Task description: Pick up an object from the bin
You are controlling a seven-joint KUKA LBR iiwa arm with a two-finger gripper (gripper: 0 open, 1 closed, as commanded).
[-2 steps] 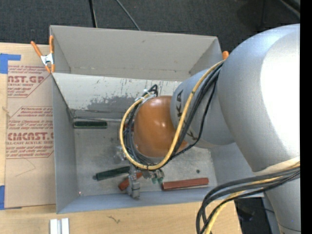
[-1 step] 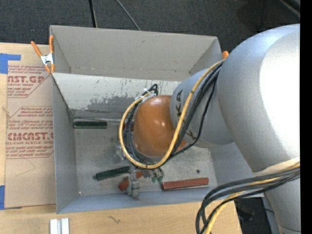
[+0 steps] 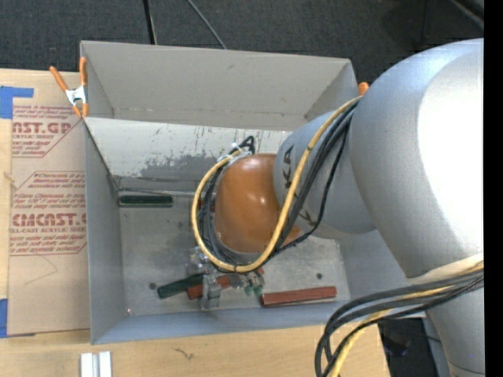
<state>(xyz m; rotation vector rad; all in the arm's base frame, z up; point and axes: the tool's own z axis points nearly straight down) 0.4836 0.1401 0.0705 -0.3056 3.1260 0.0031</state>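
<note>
Your gripper (image 3: pixel 207 287) is down by the bin's (image 3: pixel 102 234) front wall, right over the green stick (image 3: pixel 171 290). Open or clenched, I can't tell. Centre on the stick, keep off the red bar (image 3: pixel 299 295), and lift straight up.

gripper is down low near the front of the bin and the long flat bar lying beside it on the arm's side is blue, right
Not quite. The flat bar is reddish brown, not blue. The camera view shows it lying near the front of the bin, on the arm's side of the gripper, which is down low there as you say.
</note>
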